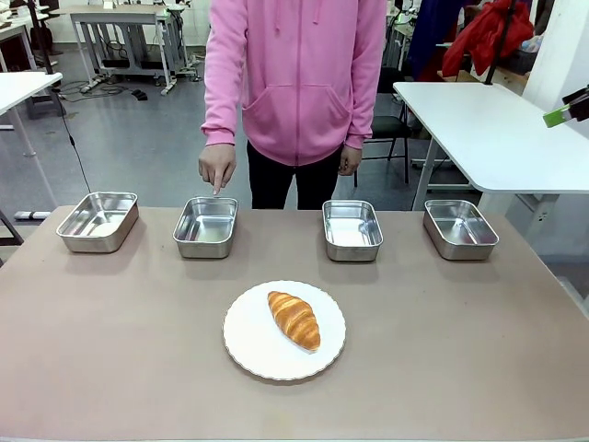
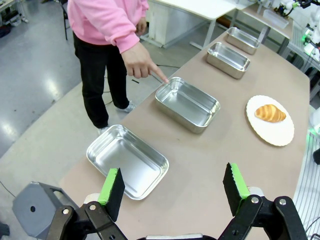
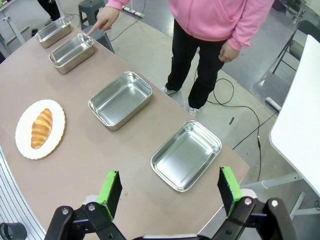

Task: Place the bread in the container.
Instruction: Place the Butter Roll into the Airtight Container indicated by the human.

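Note:
The bread (image 1: 294,319) is a golden-brown croissant lying on a round white plate (image 1: 253,350) at the table's middle front; it also shows as bread (image 2: 270,113) and bread (image 3: 41,128). A person in a pink hoodie points a finger (image 1: 217,189) at the second steel pan from the left, the container (image 1: 205,226), also seen as container (image 2: 187,104) and container (image 3: 73,52). My left gripper (image 2: 173,176) hangs open high above the table's left end, with nothing between its fingers. My right gripper (image 3: 169,178) is open and empty above the right end; its green-padded tip (image 1: 557,115) shows at the far right.
Three more steel pans stand in the same row along the far side: one at the far left (image 1: 98,221), one right of centre (image 1: 352,229), one at the far right (image 1: 459,228). All four look empty. A white table (image 1: 497,129) stands behind on the right.

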Motion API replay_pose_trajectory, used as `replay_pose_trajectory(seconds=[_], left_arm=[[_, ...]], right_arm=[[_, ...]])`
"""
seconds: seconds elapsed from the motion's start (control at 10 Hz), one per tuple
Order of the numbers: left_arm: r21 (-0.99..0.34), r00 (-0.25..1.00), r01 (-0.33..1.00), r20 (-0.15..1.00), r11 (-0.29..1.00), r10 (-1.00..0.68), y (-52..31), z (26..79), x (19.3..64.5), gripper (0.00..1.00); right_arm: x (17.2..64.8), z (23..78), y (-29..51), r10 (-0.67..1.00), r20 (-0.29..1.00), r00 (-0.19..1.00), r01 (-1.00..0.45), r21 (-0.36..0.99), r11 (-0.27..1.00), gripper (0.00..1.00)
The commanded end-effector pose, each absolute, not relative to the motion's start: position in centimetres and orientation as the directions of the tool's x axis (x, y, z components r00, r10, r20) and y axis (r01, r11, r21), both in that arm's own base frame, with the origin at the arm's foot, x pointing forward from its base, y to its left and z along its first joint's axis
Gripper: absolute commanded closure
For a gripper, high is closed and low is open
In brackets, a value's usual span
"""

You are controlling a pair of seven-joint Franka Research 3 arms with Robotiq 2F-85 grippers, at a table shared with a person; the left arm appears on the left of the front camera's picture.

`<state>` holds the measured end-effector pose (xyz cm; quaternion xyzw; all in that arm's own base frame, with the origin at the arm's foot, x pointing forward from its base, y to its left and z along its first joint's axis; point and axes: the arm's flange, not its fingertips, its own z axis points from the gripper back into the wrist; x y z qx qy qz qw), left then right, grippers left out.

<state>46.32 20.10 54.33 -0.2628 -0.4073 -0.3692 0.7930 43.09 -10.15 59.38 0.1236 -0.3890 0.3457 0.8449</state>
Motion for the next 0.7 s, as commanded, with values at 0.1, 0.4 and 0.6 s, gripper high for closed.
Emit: replay_pose_trajectory(seconds=[0.1, 0.4, 0.6], left_arm=[[-0.115, 0.392, 0.801, 0.843, 0.587, -0.368, 20.01, 54.36, 46.39, 0.0], [-0.115, 0.392, 0.801, 0.843, 0.587, -0.368, 20.01, 54.36, 46.39, 0.0], [-0.115, 0.392, 0.801, 0.843, 0.587, -0.368, 20.01, 54.36, 46.39, 0.0]], right_arm=[[43.2, 59.39, -10.24, 0.482, 0.755, 0.445, -0.688, -0.057, 0.724, 0.0], [43.2, 59.39, -10.24, 0.482, 0.755, 0.445, -0.688, -0.057, 0.724, 0.0], [43.2, 59.39, -10.24, 0.482, 0.755, 0.445, -0.688, -0.057, 0.724, 0.0]])
